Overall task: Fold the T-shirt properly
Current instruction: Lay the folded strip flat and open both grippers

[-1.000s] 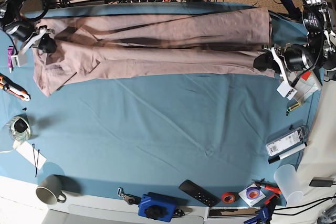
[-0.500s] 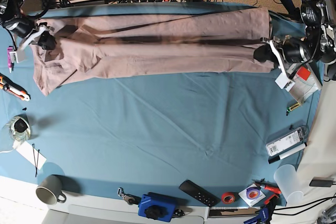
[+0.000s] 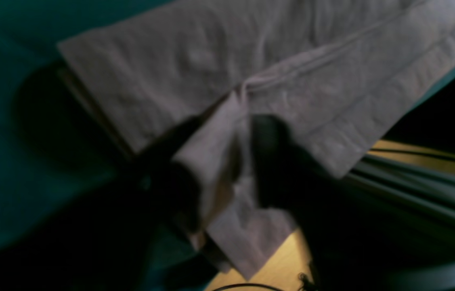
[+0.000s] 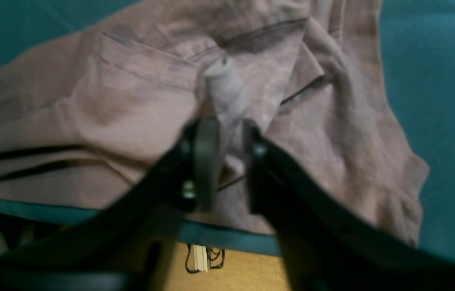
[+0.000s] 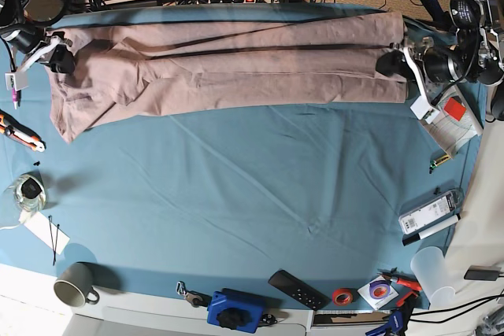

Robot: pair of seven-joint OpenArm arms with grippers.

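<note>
Both grippers, left gripper [image 3: 227,161] and right gripper [image 4: 225,161], release opposite ends of the T-shirt [image 5: 228,68], its long axis along the tabletop's far edge.

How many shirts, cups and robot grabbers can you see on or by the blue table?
T-shirt: 1
Cups: 2, a grey mug and a clear plastic cup
Grabbers: 2, left gripper and right gripper, both releasing the shirt
Total: 5
</note>
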